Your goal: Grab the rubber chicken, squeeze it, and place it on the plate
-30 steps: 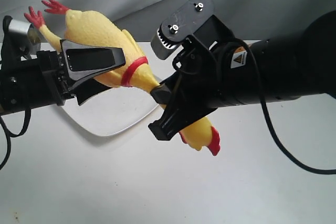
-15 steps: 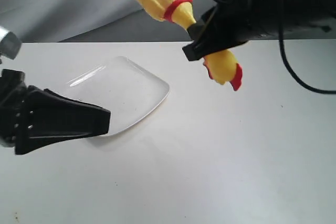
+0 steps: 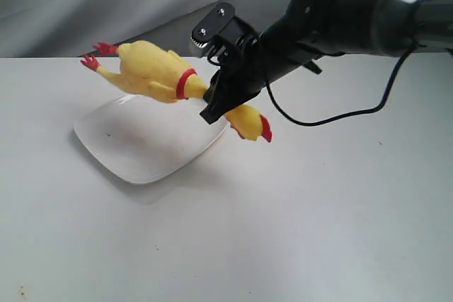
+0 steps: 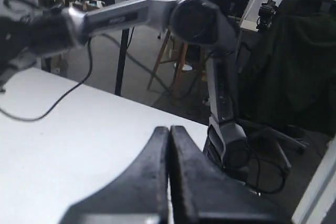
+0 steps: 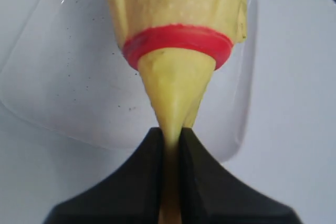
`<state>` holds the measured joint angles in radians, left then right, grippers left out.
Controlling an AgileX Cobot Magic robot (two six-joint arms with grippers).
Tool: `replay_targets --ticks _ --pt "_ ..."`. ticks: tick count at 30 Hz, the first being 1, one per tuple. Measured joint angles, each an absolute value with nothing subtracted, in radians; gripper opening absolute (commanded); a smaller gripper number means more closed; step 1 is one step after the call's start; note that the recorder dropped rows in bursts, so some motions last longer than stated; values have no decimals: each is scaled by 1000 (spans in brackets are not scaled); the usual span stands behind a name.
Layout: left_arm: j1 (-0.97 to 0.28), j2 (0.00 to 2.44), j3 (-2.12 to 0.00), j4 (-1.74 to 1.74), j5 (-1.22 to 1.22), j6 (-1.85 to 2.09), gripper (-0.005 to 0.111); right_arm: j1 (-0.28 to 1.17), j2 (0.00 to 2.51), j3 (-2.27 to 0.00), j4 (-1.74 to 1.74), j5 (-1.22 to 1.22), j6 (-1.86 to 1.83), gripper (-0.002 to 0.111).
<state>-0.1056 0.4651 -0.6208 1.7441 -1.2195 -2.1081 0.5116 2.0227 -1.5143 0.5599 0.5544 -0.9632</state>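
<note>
The yellow rubber chicken (image 3: 152, 71) hangs in the air above the white square plate (image 3: 127, 157), its red feet pointing left and its red-combed head at the right. My right gripper (image 3: 221, 104) is shut on the chicken's neck, just past the red neck band. In the right wrist view the chicken (image 5: 176, 35) stretches away from my right gripper (image 5: 170, 135), whose black fingers (image 5: 144, 156) pinch the thin neck flat, with the plate (image 5: 58, 87) beneath. My left gripper (image 4: 169, 132) shows only in its own wrist view, shut with nothing in it, over the white table.
The white table (image 3: 318, 231) spreads around the plate. A black cable (image 3: 340, 111) loops down from the right arm. Grey backdrop cloth hangs behind. The left wrist view looks past the right arm's base (image 4: 226, 140) to chairs and room clutter.
The left gripper let go of the chicken's body and left the exterior view. The right arm lifted the chicken, then lowered it to just above the plate.
</note>
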Motion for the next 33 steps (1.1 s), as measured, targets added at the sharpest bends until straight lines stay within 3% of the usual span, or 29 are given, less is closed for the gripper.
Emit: replay_targets --ticks 10,12,16,18,22,24,27,30,33 --pt "-106 232 -621 1744 -1139 -2116 0 512 2182 -1544 759 559 -1162 2" --pt "-106 224 -621 1744 -1134 -2116 0 512 2191 -1545 768 559 -1164 14" --pt "-106 222 -621 1746 -1132 -2116 0 512 2202 -1551 792 561 -1164 51" --pt "-106 220 -621 1748 -1132 -2116 0 512 2202 -1554 804 561 -1166 56" --pt "-106 220 -621 1748 -1132 -2116 0 512 2121 -1554 709 615 -1082 52" --pt "-106 220 -621 1748 -1130 -2116 0 512 2015 -1554 537 664 -918 39" --pt "-106 220 -621 1748 -1115 -2116 0 512 1836 -1554 315 745 -692 0" --pt "-106 220 -621 1748 -1110 -2116 0 517 1637 -1551 271 860 -631 0" --pt "-106 220 -621 1748 -1064 -2116 0 598 1364 -1445 279 789 -612 0"
